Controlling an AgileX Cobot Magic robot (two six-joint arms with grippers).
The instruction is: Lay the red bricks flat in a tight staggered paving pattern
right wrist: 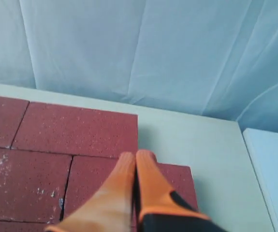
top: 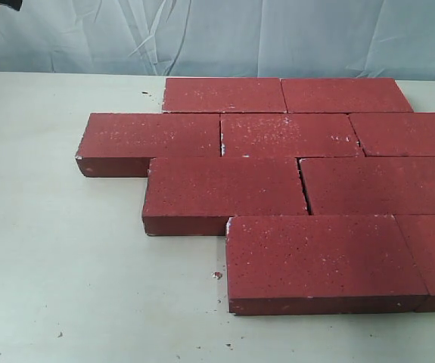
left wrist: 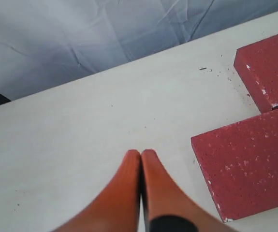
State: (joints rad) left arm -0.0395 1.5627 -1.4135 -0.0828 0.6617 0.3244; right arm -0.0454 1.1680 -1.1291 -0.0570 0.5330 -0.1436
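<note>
Several red bricks (top: pixel 296 162) lie flat on the pale table (top: pixel 58 249) in staggered rows, edges close together. Only a bit of my left gripper shows in the exterior view, at the top left corner. In the left wrist view my left gripper (left wrist: pixel 141 153) is shut and empty, its orange fingers (left wrist: pixel 119 198) over bare table beside two red bricks (left wrist: pixel 250 164). In the right wrist view my right gripper (right wrist: pixel 136 155) is shut and empty, above the red bricks (right wrist: pixel 76 128) near the pattern's corner.
A wrinkled pale blue cloth (top: pixel 225 34) hangs behind the table. Small crumbs (top: pixel 217 275) lie near the front brick. Bare table stretches left and in front of the bricks. A light blue surface (right wrist: pixel 274 164) borders the table in the right wrist view.
</note>
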